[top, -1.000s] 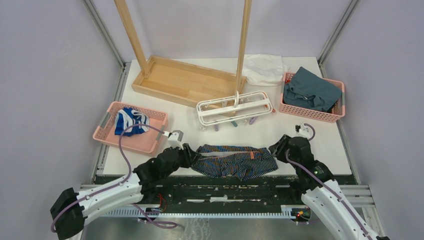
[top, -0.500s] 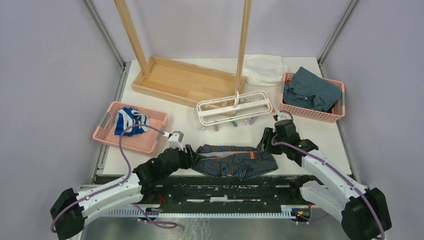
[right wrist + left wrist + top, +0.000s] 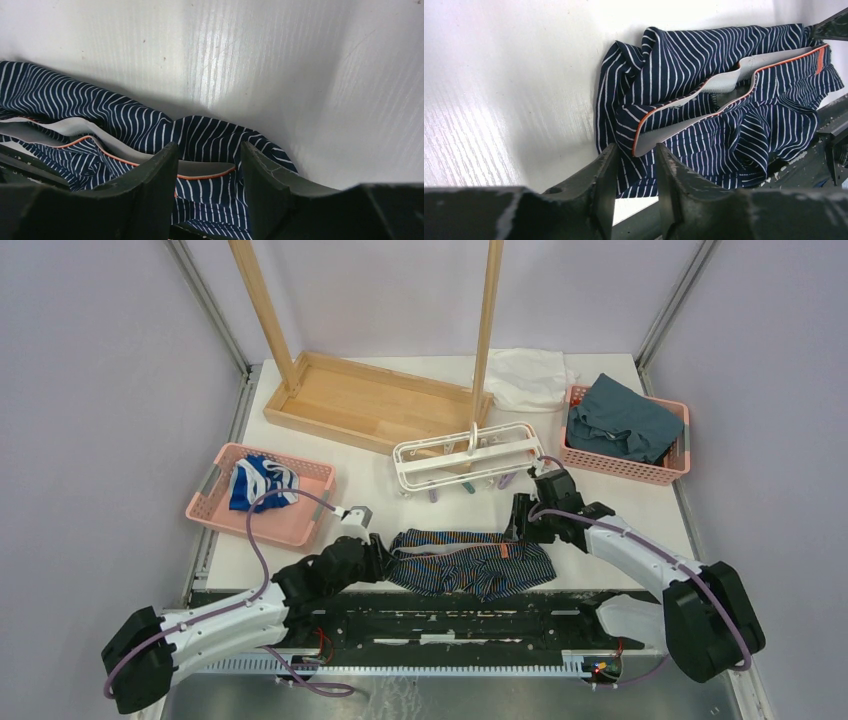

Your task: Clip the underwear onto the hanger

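I count one left end effector point(image 3: 385, 554) and one right end effector point(image 3: 518, 524). On the single tabletop point(image 3: 365, 478) I see one underwear point(image 3: 470, 560), one hanger point(image 3: 470, 452), one wooden rack point(image 3: 370, 400), two pink baskets, left basket point(image 3: 290, 522) and right basket point(image 3: 610, 468), one teal cloth point(image 3: 620, 420), one blue-and-white garment point(image 3: 258, 482) and one white cloth point(image 3: 530, 378).

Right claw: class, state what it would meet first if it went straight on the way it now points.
Probably the underwear: the right claw, jaws apart, points at its orange-trimmed waistband just ahead, though depth is unclear.

no readable text, labels or numbers
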Robot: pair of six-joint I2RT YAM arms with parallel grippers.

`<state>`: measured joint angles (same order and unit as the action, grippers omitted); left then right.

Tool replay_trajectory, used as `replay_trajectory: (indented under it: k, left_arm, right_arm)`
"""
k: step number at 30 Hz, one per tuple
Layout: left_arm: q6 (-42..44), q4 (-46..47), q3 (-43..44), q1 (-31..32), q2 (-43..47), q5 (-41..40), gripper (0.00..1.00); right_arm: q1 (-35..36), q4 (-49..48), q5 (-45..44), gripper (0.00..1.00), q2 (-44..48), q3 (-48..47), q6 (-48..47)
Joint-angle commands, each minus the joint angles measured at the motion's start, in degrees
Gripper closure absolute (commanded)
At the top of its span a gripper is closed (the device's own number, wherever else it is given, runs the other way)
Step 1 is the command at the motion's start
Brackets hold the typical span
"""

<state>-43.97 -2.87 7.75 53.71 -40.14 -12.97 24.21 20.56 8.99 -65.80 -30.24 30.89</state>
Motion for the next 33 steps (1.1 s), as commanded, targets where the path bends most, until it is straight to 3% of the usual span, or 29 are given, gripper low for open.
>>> replay_trajectory:
  k: [1,4,10,15,18,19,20,22,24,33]
  left_arm:
    - [-1.71,-0.16,0.37,-0.14,2.46,-1.19,0.63]
    - [-2.12,-1.33,0.07,-0.12,4.36,-2.50,0.69]
    - [-2.39,-1.30,-0.15,-0.12,4.19,-3.92,0.80]
    - [-2.79,-0.67,0.53,-0.14,2.29,-5.43,0.91]
    - [-2.63,-0.45,0.99,-0.18,1.69,-5.82,0.97]
    - [-2.51,-0.37,1.11,-0.16,1.55,-5.97,0.97]
    - [-2.53,-0.26,1.15,-0.19,1.50,-6.03,0.97]
    - [-2.44,-0.13,1.13,-0.12,1.34,-6.01,0.92]
    - [-2.44,-0.03,1.21,-0.16,1.15,-6.10,0.84]
    - [-2.05,1.15,1.96,-0.17,-0.29,-5.89,0.86]
  right_arm:
    - [-0.15,-2.98,-1.44,0.45,-1.90,-2.62,-1.72]
    - [-0.13,-2.96,-1.59,0.51,-2.21,-2.43,-1.84]
    - [-0.17,-2.19,-1.18,0.79,1.91,-1.56,-1.24]
    - [-0.14,0.52,-2.39,0.97,7.29,-1.01,-1.31]
    - [-0.14,2.80,-3.36,1.00,10.21,-0.87,-1.25]
    - [-0.16,3.50,-3.68,0.99,10.98,-0.80,-1.01]
    - [-0.16,4.18,-3.86,0.91,11.72,-0.72,-0.67]
    - [-0.17,4.14,-3.23,0.64,12.27,-0.41,0.03]
    - [-0.20,3.26,-0.86,0.51,10.96,-0.56,0.38]
    - [-0.23,-1.13,4.02,0.47,0.53,-1.97,-1.54]
